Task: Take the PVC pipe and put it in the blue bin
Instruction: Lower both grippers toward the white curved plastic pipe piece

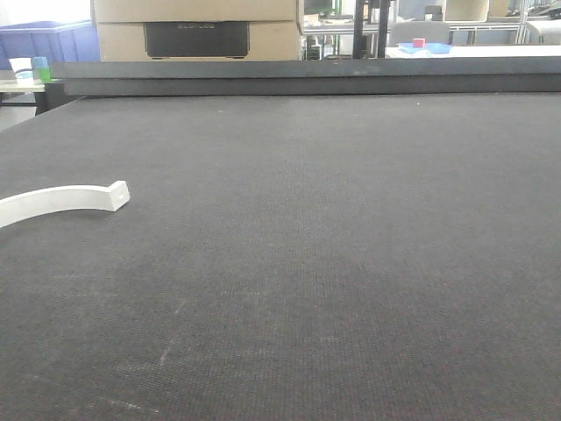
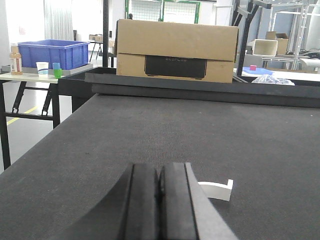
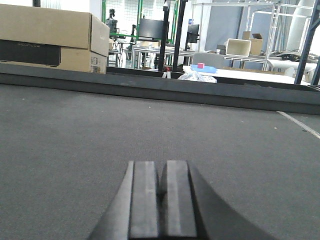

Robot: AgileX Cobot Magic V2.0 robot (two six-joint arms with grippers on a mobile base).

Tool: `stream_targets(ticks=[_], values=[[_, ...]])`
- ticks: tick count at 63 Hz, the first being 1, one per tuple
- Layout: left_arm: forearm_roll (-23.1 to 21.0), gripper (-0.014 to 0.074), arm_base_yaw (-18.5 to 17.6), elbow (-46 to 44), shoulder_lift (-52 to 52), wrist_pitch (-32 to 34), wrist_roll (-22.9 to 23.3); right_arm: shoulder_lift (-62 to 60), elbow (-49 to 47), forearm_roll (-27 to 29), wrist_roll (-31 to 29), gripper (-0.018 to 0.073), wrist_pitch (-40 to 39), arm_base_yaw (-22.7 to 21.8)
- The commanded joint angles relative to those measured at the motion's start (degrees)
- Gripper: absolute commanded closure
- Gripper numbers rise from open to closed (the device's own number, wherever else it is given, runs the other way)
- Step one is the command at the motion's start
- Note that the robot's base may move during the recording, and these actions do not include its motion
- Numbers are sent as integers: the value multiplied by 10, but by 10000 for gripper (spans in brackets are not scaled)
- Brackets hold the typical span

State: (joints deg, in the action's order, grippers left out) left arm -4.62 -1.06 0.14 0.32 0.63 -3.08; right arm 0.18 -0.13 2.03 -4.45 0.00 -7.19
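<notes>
The PVC pipe (image 1: 61,200) is a slim white curved piece with a blocky end, lying flat on the dark mat at the left edge of the front view. In the left wrist view its blocky end (image 2: 218,189) pokes out just right of my left gripper (image 2: 160,172), which is shut with nothing between its fingers and sits a little nearer than the pipe. My right gripper (image 3: 161,172) is shut and empty over bare mat, and no pipe shows there. The blue bin (image 2: 52,53) stands on a side table beyond the mat's far left corner.
A large cardboard box (image 2: 176,50) stands behind the raised black back edge (image 2: 200,90) of the table. Cups (image 2: 50,69) and a bottle (image 2: 16,60) sit beside the bin. Other benches and frames fill the background on the right.
</notes>
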Motion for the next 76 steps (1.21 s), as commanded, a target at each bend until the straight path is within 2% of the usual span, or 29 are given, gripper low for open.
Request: stream_targets(ticks=[1, 76], values=[[-1, 707, -3, -1, -3, 10, 2, -2, 1, -1, -2, 727, -4, 0], [2, 707, -3, -1, -3, 10, 2, -2, 1, -1, -2, 727, -11, 0]])
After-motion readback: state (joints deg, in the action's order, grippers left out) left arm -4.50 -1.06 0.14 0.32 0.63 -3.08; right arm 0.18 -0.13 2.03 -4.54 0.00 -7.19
